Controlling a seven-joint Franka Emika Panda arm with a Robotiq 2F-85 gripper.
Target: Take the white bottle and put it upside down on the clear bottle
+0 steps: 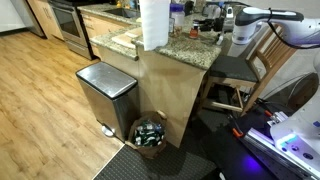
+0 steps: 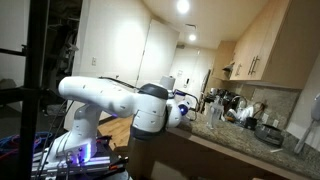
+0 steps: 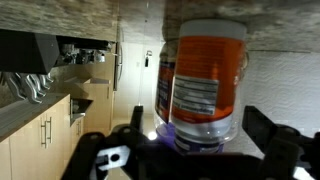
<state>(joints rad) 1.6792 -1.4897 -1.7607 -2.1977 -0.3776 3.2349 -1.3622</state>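
Note:
The wrist view stands upside down, with the granite counter at the top. A white bottle with an orange label stands on the counter and fills the middle. At its lower end in the picture shows a clear rim with a blue-purple part; I cannot tell whether this is the clear bottle. My gripper is open, with one finger on each side of the bottle and a small gap to it. In both exterior views the gripper reaches over the cluttered counter.
A paper towel roll stands on the granite counter among several bottles and jars. A steel trash bin and a basket stand on the floor below. A chair is beside the counter. Cabinets line the wall.

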